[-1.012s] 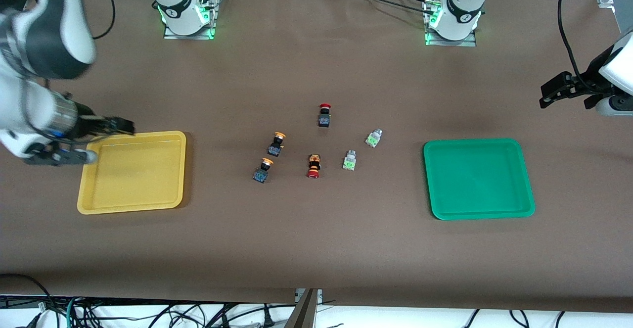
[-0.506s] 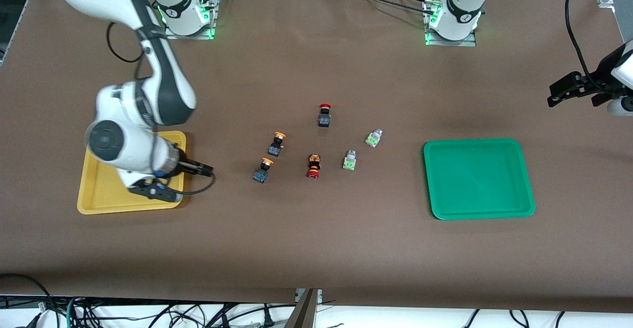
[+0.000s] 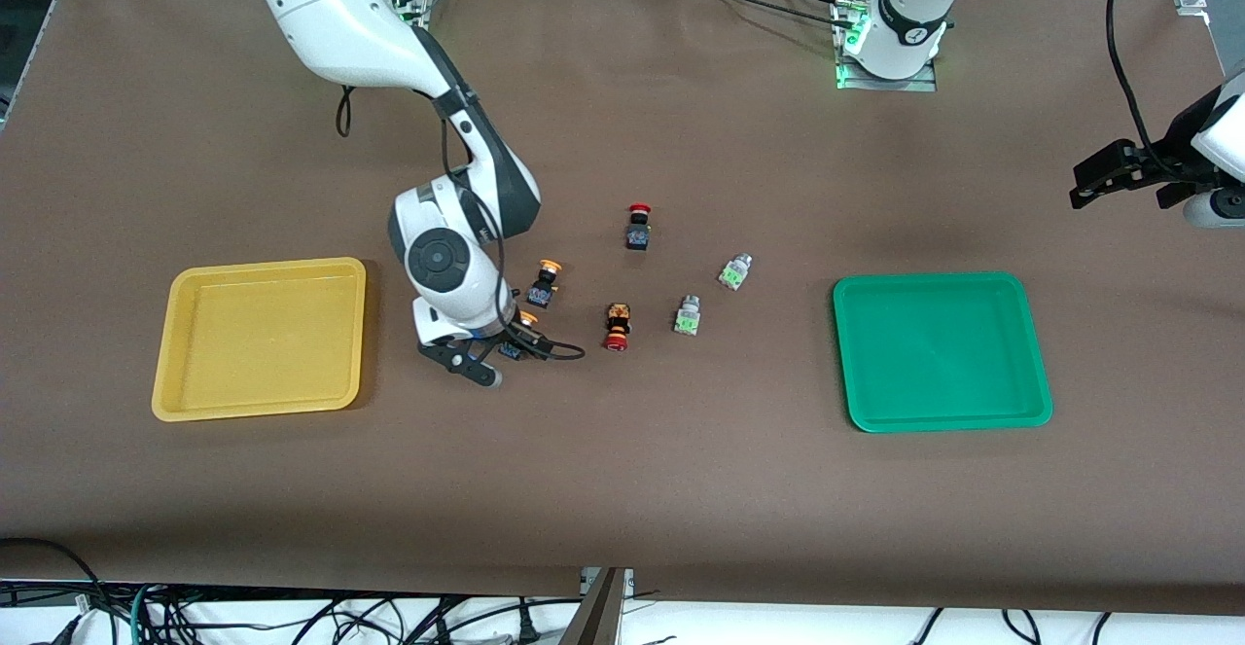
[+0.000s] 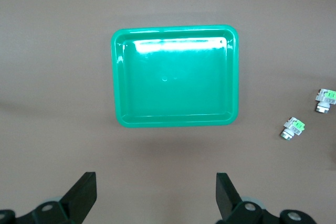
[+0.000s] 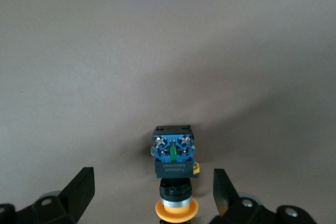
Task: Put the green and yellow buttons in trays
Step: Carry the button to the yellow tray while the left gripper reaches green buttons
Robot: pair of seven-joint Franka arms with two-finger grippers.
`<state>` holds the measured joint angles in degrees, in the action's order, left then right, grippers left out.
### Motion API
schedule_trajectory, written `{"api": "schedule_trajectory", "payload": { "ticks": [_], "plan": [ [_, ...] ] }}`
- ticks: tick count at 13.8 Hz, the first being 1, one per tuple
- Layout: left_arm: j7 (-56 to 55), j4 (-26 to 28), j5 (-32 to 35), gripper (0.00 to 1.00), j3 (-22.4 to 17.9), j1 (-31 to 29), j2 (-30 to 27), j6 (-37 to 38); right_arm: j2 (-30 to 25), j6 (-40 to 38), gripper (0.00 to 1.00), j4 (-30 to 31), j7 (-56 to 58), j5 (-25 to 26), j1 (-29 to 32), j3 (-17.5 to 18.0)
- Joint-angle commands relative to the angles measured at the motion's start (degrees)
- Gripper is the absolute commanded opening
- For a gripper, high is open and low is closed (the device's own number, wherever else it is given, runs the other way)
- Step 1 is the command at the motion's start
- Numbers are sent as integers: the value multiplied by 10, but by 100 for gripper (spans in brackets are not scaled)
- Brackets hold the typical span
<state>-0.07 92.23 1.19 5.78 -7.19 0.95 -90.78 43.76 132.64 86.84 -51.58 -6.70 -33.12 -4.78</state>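
The brown desk [image 3: 622,489] lay bare in a wide strip along its edge nearest the front camera. The yellow tray [image 3: 261,338] sat toward the right arm's end, the green tray [image 3: 942,350] toward the left arm's end, both with nothing in them. The switches clustered between them, well apart from either.

The right gripper [image 5: 153,195] hung low over the nearer yellow button [image 5: 174,174], jaws spread wide on either side of it, touching nothing. The second yellow button [image 3: 544,282] lay just beside, a little farther from the camera. The left gripper [image 4: 156,195] waited high over the left arm's end of the desk, jaws spread, holding nothing.

Two green buttons [image 3: 688,315] [image 3: 735,271] lay nearer the green tray. Two red switches [image 3: 617,326] [image 3: 638,226] lay among the cluster.
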Motion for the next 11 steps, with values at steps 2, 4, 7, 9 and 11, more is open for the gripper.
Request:
{"api": "schedule_trajectory", "payload": {
  "ticks": [2, 4, 7, 9, 11],
  "plan": [
    [-2, -15, -11, 100, 0, -2, 5, 24, 17, 12, 100, -8, -4, 3, -3, -6],
    [-2, -14, -11, 100, 0, 1, 6, 25, 20, 12, 90, -6, 4, 3, -2, -6],
    [-5, -13, -11, 100, 9, 5, 10, 23, 26, 13, 4, -6, 6, 3, -2, -6],
    [-24, -13, -25, 100, 11, 6, 23, 21, 20, 12, 0, -8, 11, 4, 2, -8],
    [-43, -11, -84, 100, 11, 4, 47, 2, -6, -7, 0, -9, 77, 1, 23, -11]
  ]
}}
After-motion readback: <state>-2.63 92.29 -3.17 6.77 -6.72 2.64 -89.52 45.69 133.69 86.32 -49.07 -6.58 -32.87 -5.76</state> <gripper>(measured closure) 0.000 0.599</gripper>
